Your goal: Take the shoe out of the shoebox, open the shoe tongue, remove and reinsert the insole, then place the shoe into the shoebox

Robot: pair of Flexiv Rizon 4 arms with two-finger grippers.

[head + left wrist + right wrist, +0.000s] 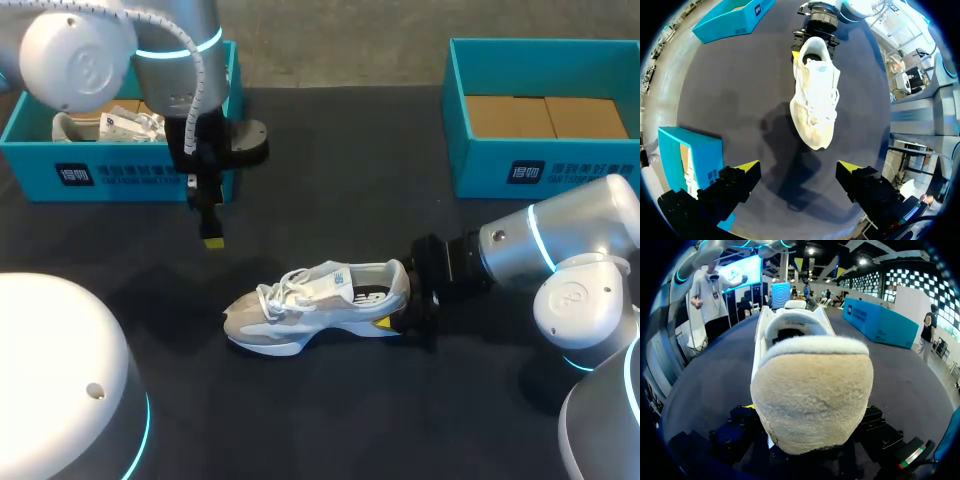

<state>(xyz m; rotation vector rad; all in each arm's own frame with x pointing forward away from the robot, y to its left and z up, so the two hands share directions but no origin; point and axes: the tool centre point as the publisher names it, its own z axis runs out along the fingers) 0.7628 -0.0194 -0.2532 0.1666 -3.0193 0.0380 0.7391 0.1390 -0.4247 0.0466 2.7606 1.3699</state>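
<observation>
Black tabletop (340, 180) bears the shoe (320, 300), heel clenched by right pincer (408, 312); left pincer (799, 169) released.

Left shoebox (150, 185), 10 o'clock on table: dark label (74, 175) on front wall, white logo plus characters, too small to read. Right shoebox (590, 160), 2 o'clock: same kind of label (527, 172), also unreadable. Shoe (300, 310), centre: dark logo (372, 296) inside, blue print on tongue tag (338, 277), not legible. Left wrist view: dark characters (711, 175) on box wall beside left gripper (797, 167), not legible.
</observation>
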